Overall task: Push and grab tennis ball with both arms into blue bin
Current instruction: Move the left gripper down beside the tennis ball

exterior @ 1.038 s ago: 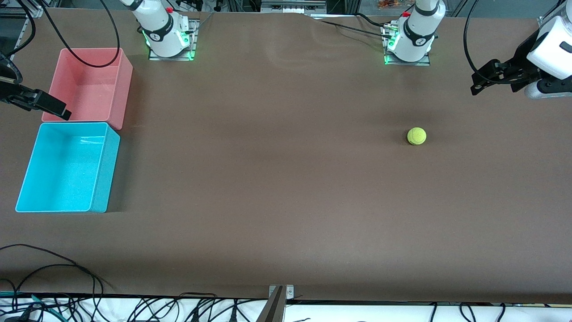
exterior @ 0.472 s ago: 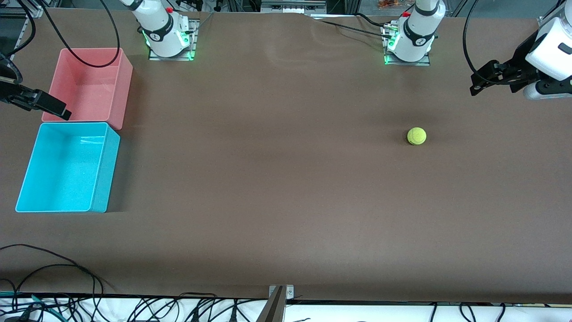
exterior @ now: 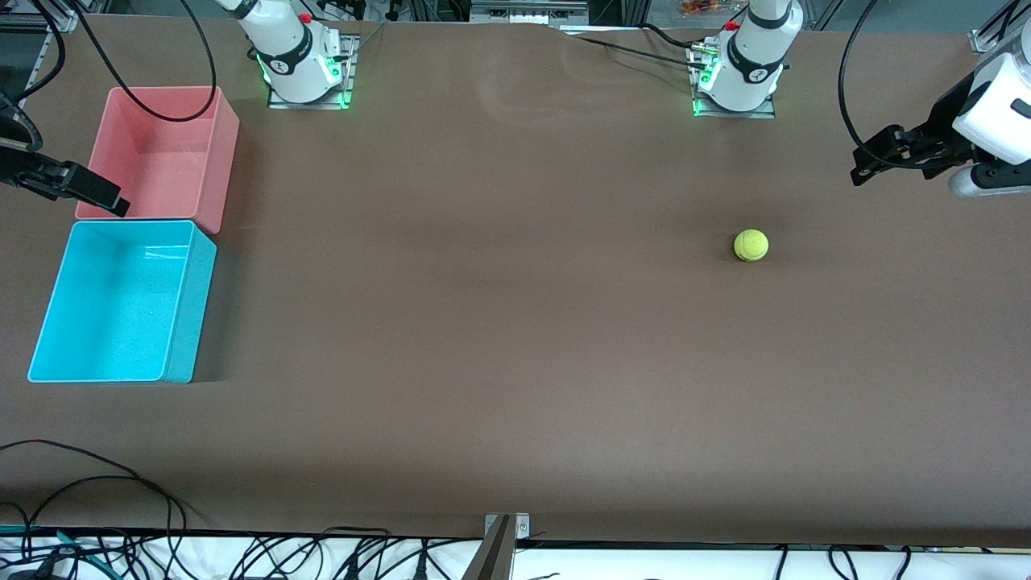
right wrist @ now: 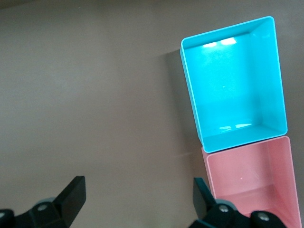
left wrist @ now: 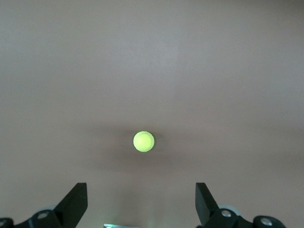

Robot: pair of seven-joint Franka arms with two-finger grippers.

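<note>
The brown bench [exterior: 515, 338] carries a blue bin [exterior: 121, 302] at the right arm's end, touching a pink bin [exterior: 161, 157] that sits farther from the front camera. The right claw [exterior: 109, 201] hangs over the pink bin's near edge, fingers apart, empty; that arm waits. The left claw [exterior: 866, 161], fingers also spread and empty, hovers over bare bench at its own end, well apart from the tennis ball [exterior: 751, 245].

To push well, it should probably drop low on the ball's outer side, centred, and sweep gently toward the bins so the ball rolls straight.
</note>
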